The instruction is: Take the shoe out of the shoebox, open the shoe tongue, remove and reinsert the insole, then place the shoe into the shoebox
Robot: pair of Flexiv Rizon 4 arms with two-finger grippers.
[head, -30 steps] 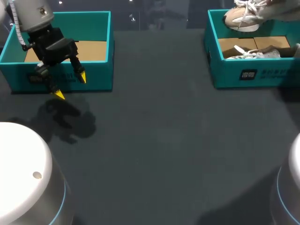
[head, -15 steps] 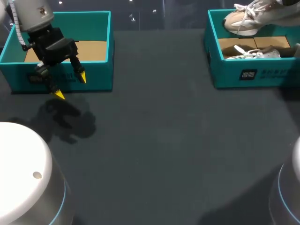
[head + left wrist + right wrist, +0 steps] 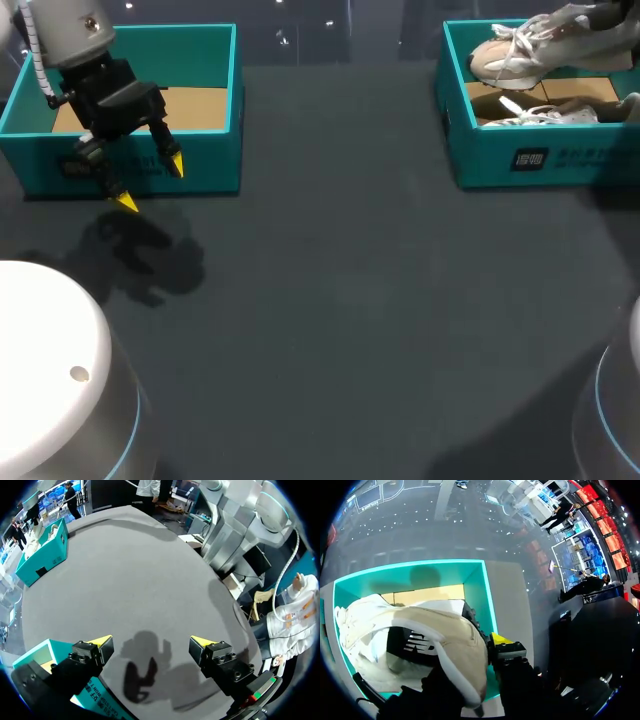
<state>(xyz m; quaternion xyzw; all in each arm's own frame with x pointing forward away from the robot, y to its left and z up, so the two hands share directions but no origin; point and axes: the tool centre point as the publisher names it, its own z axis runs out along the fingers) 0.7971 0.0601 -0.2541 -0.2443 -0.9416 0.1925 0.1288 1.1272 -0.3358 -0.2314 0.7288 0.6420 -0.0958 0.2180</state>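
Surface: dark grey matte table (image 3: pixel 350 300) with a fine, felt-like grain. Two teal cardboard boxes, rectangular and open-topped. The left shoebox (image 3: pixel 215 160) shows a brown cardboard floor. The right shoebox (image 3: pixel 580 160) holds one white-laced shoe (image 3: pixel 545 115) lying on its side. Shoes counted: two. My right gripper (image 3: pixel 487 646) clamps the second, a beige sneaker (image 3: pixel 515 55) with a soft upper, above the right shoebox; only one yellow tip shows. My left gripper (image 3: pixel 151 185) hangs spread wide, just before the left shoebox.
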